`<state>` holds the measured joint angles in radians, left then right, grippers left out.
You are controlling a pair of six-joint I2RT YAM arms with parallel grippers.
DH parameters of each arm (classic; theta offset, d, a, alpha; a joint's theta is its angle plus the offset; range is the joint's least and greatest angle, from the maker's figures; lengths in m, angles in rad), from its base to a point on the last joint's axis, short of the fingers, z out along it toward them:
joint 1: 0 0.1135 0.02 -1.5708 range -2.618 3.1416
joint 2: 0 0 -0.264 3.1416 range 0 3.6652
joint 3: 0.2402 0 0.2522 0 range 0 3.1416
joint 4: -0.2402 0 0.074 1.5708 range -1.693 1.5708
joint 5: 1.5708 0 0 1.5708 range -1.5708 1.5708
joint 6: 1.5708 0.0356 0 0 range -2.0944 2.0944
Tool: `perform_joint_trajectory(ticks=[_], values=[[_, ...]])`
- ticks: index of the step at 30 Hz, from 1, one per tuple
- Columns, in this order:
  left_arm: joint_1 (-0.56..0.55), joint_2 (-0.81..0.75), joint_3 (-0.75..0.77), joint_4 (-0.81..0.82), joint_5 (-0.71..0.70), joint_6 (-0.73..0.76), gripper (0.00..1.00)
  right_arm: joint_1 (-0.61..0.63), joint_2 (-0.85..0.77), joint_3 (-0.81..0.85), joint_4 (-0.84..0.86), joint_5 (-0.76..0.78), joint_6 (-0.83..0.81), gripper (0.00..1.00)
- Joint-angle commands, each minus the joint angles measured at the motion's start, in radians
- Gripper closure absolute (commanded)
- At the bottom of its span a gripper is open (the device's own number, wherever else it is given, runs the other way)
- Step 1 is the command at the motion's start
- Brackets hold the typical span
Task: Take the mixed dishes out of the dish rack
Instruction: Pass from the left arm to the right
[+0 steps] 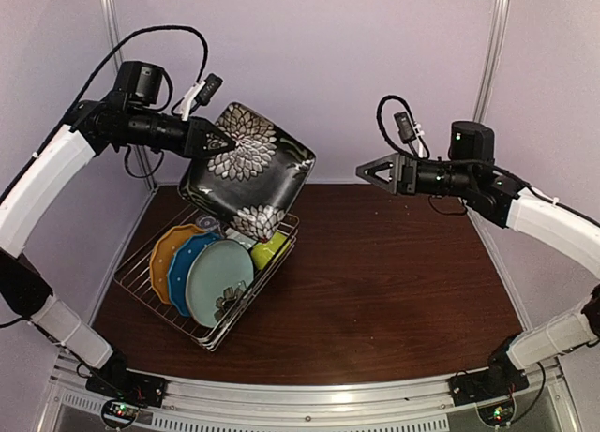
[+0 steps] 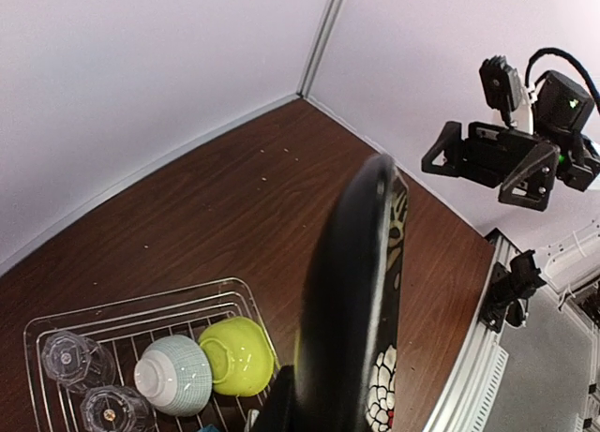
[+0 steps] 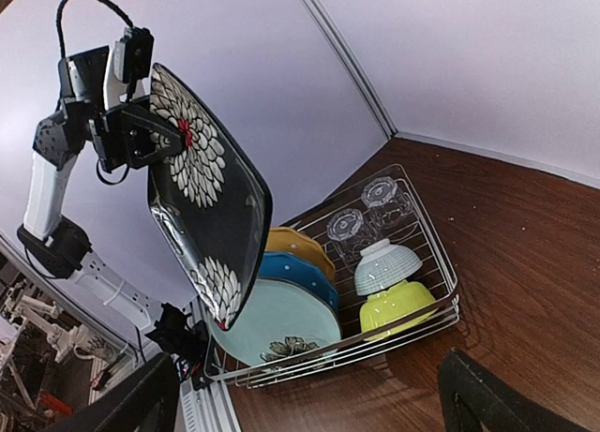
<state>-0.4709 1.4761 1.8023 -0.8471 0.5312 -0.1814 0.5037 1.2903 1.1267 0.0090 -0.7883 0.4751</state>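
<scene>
The left end effector point(image 1: 214, 141) is clamped on the rim of a dark flower-patterned plate point(image 1: 248, 170), held tilted in the air above the wire dish rack point(image 1: 133, 275) on the table point(image 1: 394, 273). An orange-yellow plate point(image 1: 163, 252), blue plate point(image 1: 182, 263) and pale teal plate point(image 1: 217, 277) stand in the rack. The right end effector point(image 1: 367, 172) hovers well apart, fingers spread wide, empty.

The tabletop point(image 1: 394, 263) is dark brown wood grain, reaching back to pale walls at the rear and sides. Only the silver wire dish rack point(image 1: 155, 308) rests directly on it, on the left part, turned at an angle to the edges. A few tiny pale specks point(image 2: 263, 180) dot the wood behind the rack.
</scene>
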Motion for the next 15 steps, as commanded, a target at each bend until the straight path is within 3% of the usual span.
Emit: perform_joint_trajectory(ticks=[1, 9, 15], values=[[-0.065, 0.038, 0.024, 0.104, 0.092, 0.042, 1.0, 0.034, -0.023, 0.043, -0.142, -0.023, -0.109, 0.07], [-0.164, 0.107, 0.023, 0.088, 0.165, 0.091, 1.0, 0.079, -0.021, 0.081, -0.306, -0.012, -0.218, 0.21], [-0.22, 0.156, 0.037, 0.088, 0.198, 0.108, 1.0, 0.131, 0.022, 0.143, -0.45, 0.011, -0.319, 0.37]])
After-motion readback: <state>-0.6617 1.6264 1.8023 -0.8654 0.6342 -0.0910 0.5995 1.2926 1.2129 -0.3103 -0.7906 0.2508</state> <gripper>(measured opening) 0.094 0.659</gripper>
